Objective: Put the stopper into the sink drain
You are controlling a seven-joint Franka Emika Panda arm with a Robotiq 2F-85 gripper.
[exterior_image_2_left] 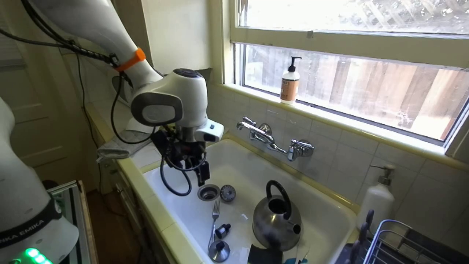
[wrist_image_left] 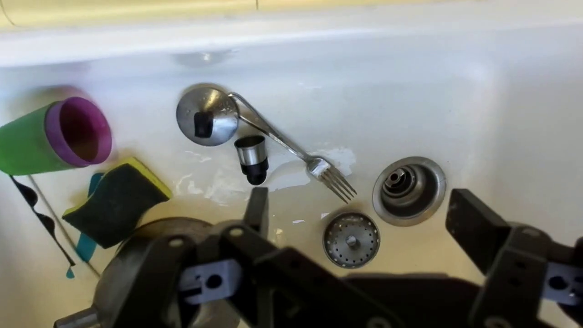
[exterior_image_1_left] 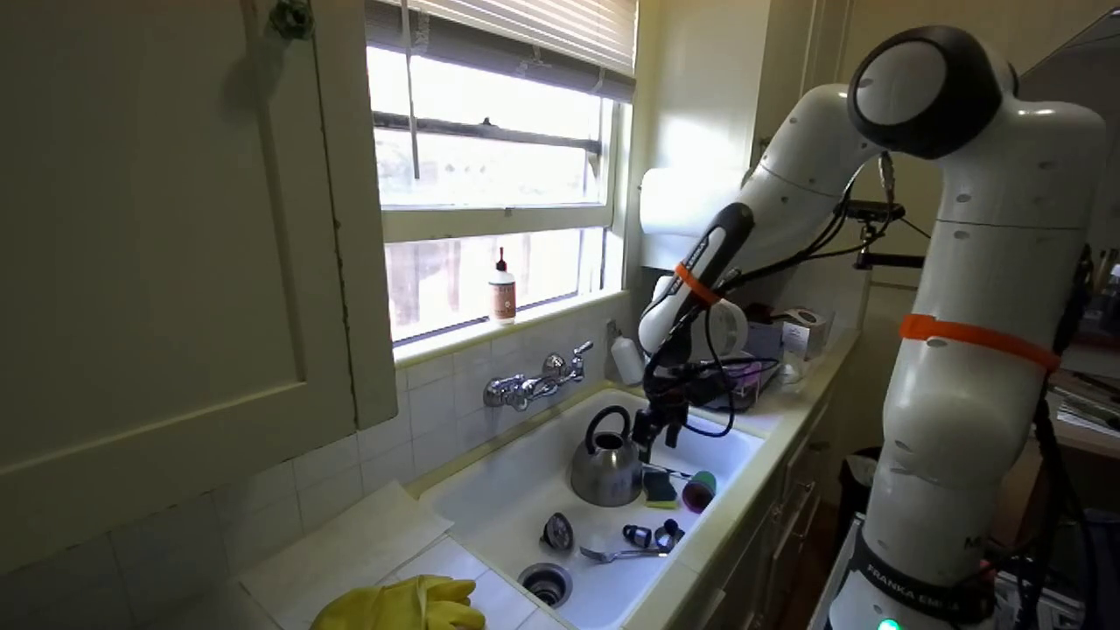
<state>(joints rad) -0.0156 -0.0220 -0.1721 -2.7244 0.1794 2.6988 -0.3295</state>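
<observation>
The stopper, a round perforated metal strainer with a small centre knob, lies in the white sink beside the drain. It shows in the wrist view [wrist_image_left: 351, 246] and in both exterior views [exterior_image_1_left: 557, 532] [exterior_image_2_left: 228, 193]. The drain, a metal-rimmed round hole, is open and uncovered [wrist_image_left: 410, 191] [exterior_image_1_left: 545, 584] [exterior_image_2_left: 209, 192]. The sink [wrist_image_left: 501, 114] holds both. My gripper [wrist_image_left: 360, 208] is open and empty, pointing down above the sink. In the wrist view the stopper and drain both appear between its spread fingers. The gripper [exterior_image_2_left: 196, 172] is apart from both.
A fork [wrist_image_left: 291, 146], a black-tipped metal cap [wrist_image_left: 253, 157], a metal lid [wrist_image_left: 218, 123], a sponge [wrist_image_left: 118, 200] and a cup [wrist_image_left: 54, 136] lie in the sink. A kettle [exterior_image_2_left: 276, 223] stands there. A faucet [exterior_image_2_left: 271, 137] juts from the wall. Yellow gloves [exterior_image_1_left: 394, 604] lie beside the sink.
</observation>
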